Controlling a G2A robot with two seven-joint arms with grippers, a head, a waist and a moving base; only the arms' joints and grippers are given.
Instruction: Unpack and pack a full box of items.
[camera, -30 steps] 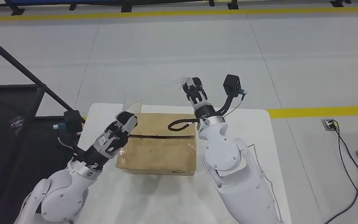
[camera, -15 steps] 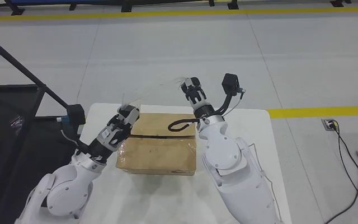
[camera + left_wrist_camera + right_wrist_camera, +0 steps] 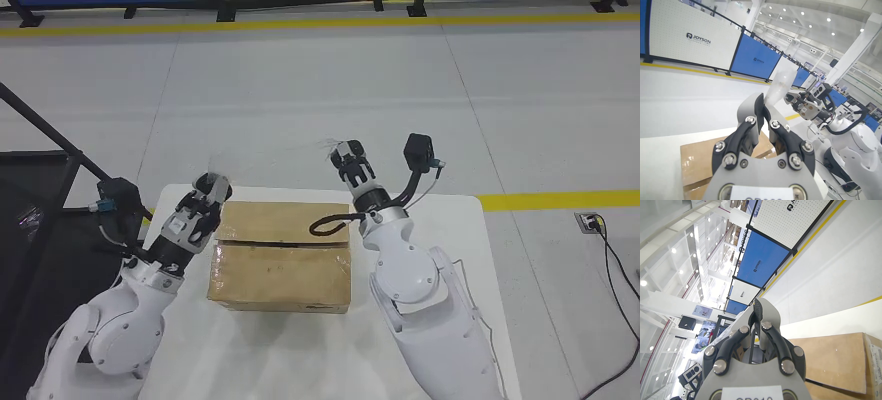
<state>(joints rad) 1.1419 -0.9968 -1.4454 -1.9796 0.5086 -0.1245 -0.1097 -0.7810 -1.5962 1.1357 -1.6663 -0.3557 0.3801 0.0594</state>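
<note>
Clearly the brown cardboard box (image 3: 280,265) rests closed on the white desk (image 3: 460,230), its top flaps meeting along a seam. Both arms are raised beyond its far edge. The left end effector (image 3: 762,108) pinches a strip of clear, crinkly plastic film (image 3: 780,85) between its dark pads, and the loose end stands up above the fingertips. The right end effector (image 3: 755,308) has its fingers pressed together. Crumpled film runs alongside one finger, so it appears to nip the film as well, though the contact itself is hard to make out.

The film looks feather-light, limp and slippery. It will likely sag, cling and tear if pulled hard, so a firm pinch near an edge suits it best.

The box seems stiff but dentable, and its weight cannot be judged from outside. Its flap edges at the seam look like the best place to take hold for opening, and its two short sides for lifting.
</note>
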